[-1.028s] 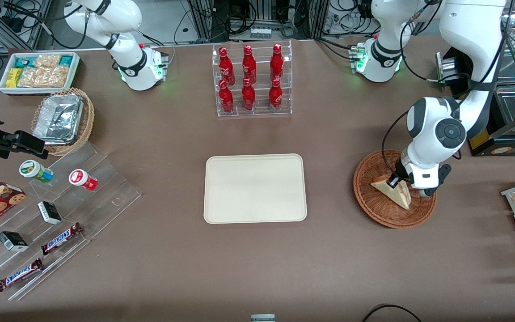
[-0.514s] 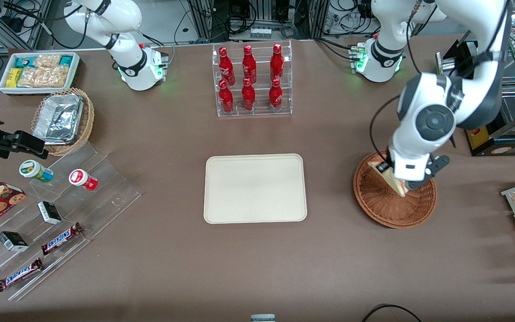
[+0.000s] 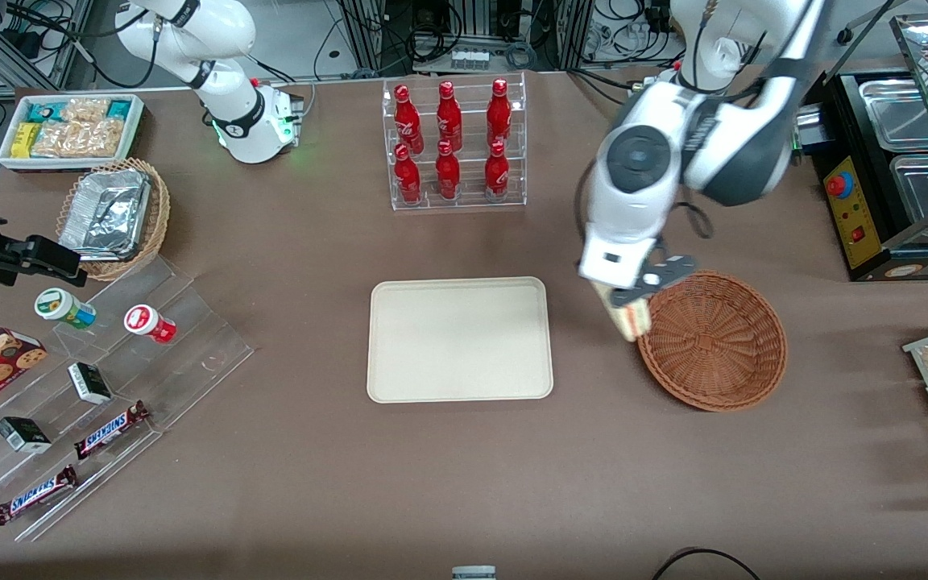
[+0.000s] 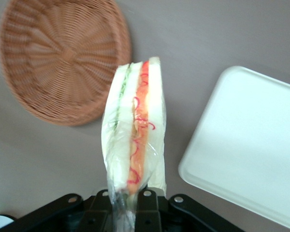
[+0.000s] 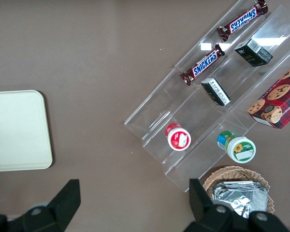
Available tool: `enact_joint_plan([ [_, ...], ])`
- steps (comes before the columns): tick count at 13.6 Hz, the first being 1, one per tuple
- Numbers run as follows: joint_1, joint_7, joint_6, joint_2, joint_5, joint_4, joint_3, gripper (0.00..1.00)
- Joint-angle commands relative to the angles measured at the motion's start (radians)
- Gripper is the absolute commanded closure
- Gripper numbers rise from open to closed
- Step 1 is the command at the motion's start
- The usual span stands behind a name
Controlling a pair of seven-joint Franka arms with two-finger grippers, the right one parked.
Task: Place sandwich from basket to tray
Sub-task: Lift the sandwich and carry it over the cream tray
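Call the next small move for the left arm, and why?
Probably carry on sideways toward the tray. The claw is shut on the sandwich, lifted clear of the basket and hanging over bare table between basket and tray, not yet above the tray.

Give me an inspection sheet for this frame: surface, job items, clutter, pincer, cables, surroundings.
Surface: brown table, flat.
Job items: sandwich held in the air between basket and tray; nothing in the basket or on the tray.
Clutter: rack of red bottles, snack display, foil trays.
Pincer: pincer shut on the sandwich, beside the basket rim.
Cables: bundles above the table's edge.
Surroundings: metal pans.
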Motion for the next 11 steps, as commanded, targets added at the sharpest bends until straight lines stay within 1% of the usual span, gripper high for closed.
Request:
enact_joint_plan([
  [1, -0.127, -0.107, -0.007, 0.200, 0.004, 0.199, 0.018, 1.00],
  [3, -0.180, -0.120, 0.031, 0.320, 0.001, 0.301, 0.019, 1.00],
  [5, -0.224, -0.112, 0.159, 0.383, 0.002, 0.310, 0.019, 1.00],
  [7, -0.248, -0.097, 0.250, 0.415, 0.043, 0.306, 0.017, 1.00],
  [9, -0.268, -0.081, 0.305, 0.440, 0.046, 0.306, 0.017, 1.00],
  [11, -0.257, -0.005, 0.403, 0.460, 0.025, 0.307, 0.014, 1.00],
])
